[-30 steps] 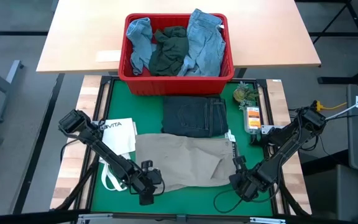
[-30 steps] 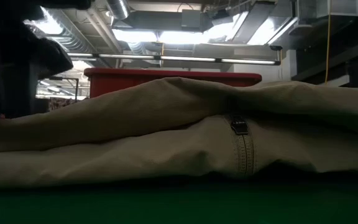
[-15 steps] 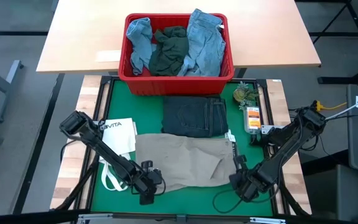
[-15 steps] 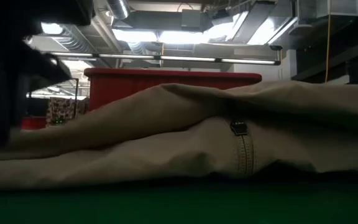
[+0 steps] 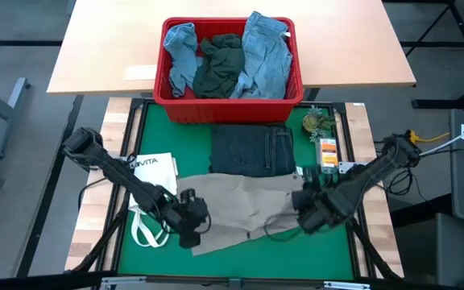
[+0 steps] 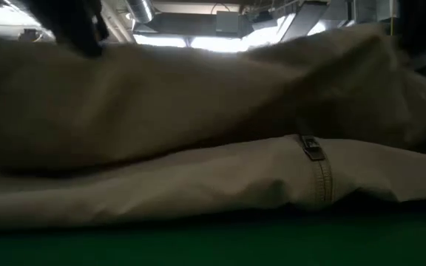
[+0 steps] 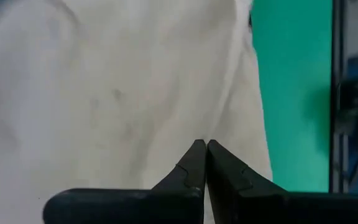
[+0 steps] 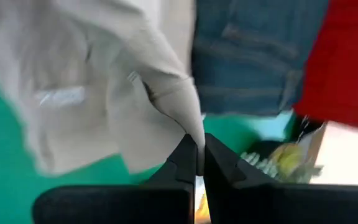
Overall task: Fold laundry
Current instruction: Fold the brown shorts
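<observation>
Both grippers have come up off the near edge of the green mat (image 5: pixel 240 256) and carried the khaki trousers' (image 5: pixel 240 211) front hem with them, so that the near part of the cloth, which lay flat a second ago, is now lifted and drawn toward the middle of the table. From the low camera the raised fold hangs as a broad blurred sheet over the lower layer, where a small buckle or tab (image 6: pixel 310 146) sits on a stitched seam. The left gripper (image 5: pixel 190 216) is at the trousers' near left corner, its fingers (image 7: pixel 197 163) pinched tight together on the pale fabric. The right gripper (image 5: pixel 308 211) is at the near right corner, clenched as well, with a peak of khaki cloth caught between its fingertips. Just left of the trousers lies a white tote bag (image 5: pixel 153 179) with black lettering, its loop handles trailing toward the front under the left arm. Beyond the khaki piece, touching its far edge, a pair of dark jeans (image 5: pixel 252 151) lies folded flat on the mat. To the right of the jeans some small items rest along the mat's edge, among them an orange-labelled packet (image 5: pixel 327 153) and a little green cluster (image 5: pixel 316 122). Farthest off stands the red basket (image 5: pixel 230 101), holding light blue denim pieces (image 5: pixel 266 56) and a dark green garment (image 5: pixel 220 63) bunched between them.
</observation>
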Motion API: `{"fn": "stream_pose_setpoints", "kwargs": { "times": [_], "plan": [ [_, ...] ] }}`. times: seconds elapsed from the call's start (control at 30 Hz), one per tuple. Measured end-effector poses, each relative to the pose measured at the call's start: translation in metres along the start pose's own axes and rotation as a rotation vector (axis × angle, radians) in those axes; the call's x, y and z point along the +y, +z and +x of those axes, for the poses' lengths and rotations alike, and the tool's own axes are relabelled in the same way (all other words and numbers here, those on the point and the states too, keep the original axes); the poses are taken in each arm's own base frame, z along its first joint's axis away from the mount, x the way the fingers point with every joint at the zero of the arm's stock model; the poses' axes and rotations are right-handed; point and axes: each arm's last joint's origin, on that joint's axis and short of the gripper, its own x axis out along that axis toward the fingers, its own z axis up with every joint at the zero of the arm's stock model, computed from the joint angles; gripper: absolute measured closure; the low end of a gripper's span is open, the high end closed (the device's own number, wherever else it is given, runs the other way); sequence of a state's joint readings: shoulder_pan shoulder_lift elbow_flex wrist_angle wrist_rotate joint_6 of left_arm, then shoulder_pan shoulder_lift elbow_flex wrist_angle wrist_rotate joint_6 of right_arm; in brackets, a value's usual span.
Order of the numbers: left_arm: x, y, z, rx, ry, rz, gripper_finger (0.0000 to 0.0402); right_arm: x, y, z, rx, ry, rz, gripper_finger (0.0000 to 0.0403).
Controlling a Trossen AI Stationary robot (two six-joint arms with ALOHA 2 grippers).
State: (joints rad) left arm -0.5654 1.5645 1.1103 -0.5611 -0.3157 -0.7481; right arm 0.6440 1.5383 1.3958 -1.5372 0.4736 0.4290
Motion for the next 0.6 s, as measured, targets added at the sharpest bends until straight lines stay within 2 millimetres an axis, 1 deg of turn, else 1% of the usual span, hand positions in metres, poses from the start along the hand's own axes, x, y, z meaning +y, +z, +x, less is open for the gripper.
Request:
{"fn": "stream_pose_setpoints", "kwargs": {
  "times": [0.07,0.13,0.2,0.27,0.37,0.5,0.6],
  "plan": [
    [0.009,0.008,-0.014,-0.050,0.009,-0.029,0.0401,-0.020,0.002,0.002,-0.002,-0.021,0.031,0.0392],
    [0.019,0.015,-0.029,-0.087,0.023,-0.054,0.0401,-0.039,-0.002,0.006,0.032,-0.068,0.074,0.0392],
    [0.028,0.022,-0.041,-0.126,0.032,-0.084,0.0401,-0.057,-0.004,0.013,0.041,-0.095,0.068,0.0391],
    [0.038,0.024,-0.051,-0.136,0.062,-0.087,0.0401,-0.075,-0.007,0.017,0.064,-0.121,0.056,0.0391],
    [0.051,0.032,-0.059,-0.174,0.104,-0.069,0.0401,-0.099,-0.012,0.023,0.101,-0.164,0.045,0.0391],
    [0.067,0.042,-0.060,-0.197,0.152,-0.053,0.0401,-0.128,-0.020,0.032,0.162,-0.192,0.021,0.0391],
    [0.078,0.047,-0.058,-0.197,0.181,-0.033,0.0401,-0.145,-0.026,0.038,0.208,-0.193,0.029,0.0391]
  ]
}}
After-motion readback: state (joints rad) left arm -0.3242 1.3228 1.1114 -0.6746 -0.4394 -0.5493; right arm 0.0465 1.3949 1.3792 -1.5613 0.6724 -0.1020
